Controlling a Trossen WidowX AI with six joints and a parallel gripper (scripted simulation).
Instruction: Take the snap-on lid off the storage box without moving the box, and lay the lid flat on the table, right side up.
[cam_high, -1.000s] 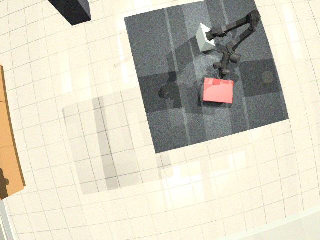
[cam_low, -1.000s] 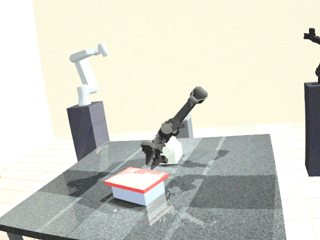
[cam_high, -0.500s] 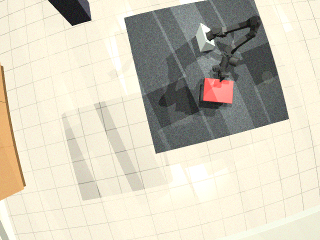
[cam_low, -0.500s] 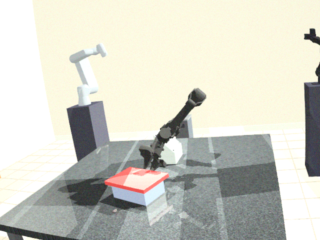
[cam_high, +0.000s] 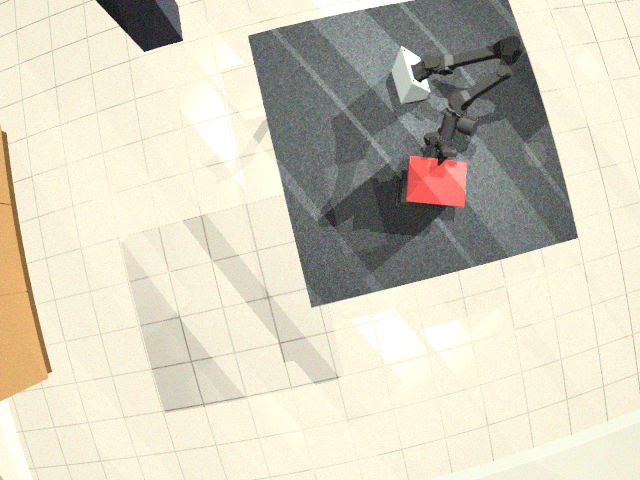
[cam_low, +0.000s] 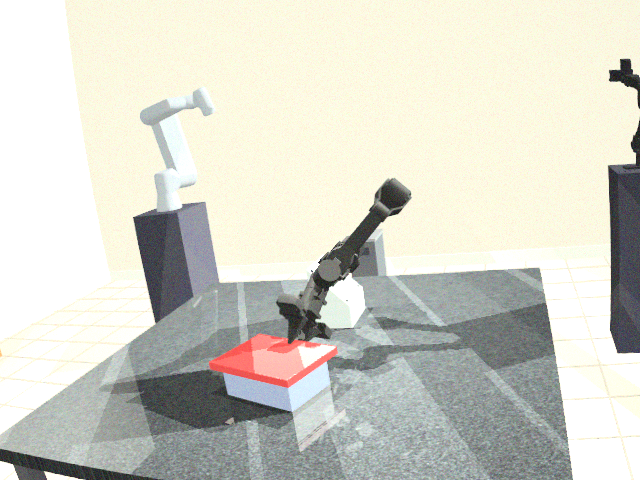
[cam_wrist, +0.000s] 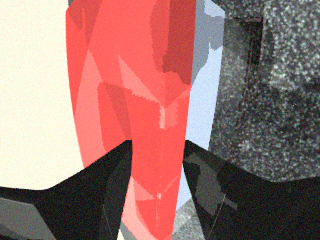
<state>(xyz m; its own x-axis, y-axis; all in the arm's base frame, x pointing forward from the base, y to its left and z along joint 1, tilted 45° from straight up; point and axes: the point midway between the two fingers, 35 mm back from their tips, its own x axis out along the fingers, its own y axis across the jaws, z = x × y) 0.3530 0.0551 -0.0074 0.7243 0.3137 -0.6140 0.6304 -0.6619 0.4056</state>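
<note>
The red lid (cam_high: 436, 188) (cam_low: 268, 361) (cam_wrist: 155, 120) lies level on top of the pale blue storage box (cam_low: 258, 391) (cam_wrist: 205, 115), which stands on the dark grey table (cam_high: 516, 206) (cam_low: 439, 434). My gripper (cam_high: 440, 161) (cam_low: 305, 338) (cam_wrist: 156, 146) is at the lid's edge nearest the arm. In the wrist view its two black fingers close on the lid's rim, one at the top face and one at the underside edge. It looks shut on the lid. The lower finger's contact is hidden in the top and exterior views.
A white angular block (cam_high: 403, 80) (cam_low: 345, 304) stands on the table behind the box, as the base of my arm. A white robot arm (cam_low: 173, 144) on a dark pedestal (cam_low: 178, 253) stands beyond the table. Another black arm is at the far right of the exterior view.
</note>
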